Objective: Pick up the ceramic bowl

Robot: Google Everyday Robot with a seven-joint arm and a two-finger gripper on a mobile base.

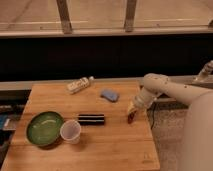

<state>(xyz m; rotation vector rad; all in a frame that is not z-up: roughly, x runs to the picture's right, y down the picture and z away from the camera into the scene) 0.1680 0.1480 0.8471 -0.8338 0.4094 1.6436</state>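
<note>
The ceramic bowl is wide, shallow and glossy green with a darker rim. It sits on the front left of the wooden table. A small translucent white cup stands right beside it, touching or nearly touching its right rim. My gripper hangs at the end of the white arm over the right part of the table, well to the right of the bowl and pointing down.
A black oblong object lies mid-table between the cup and the gripper. A blue sponge and a white bottle lying on its side are at the back. The table's right edge is close to the gripper. A dark wall and a ledge run behind.
</note>
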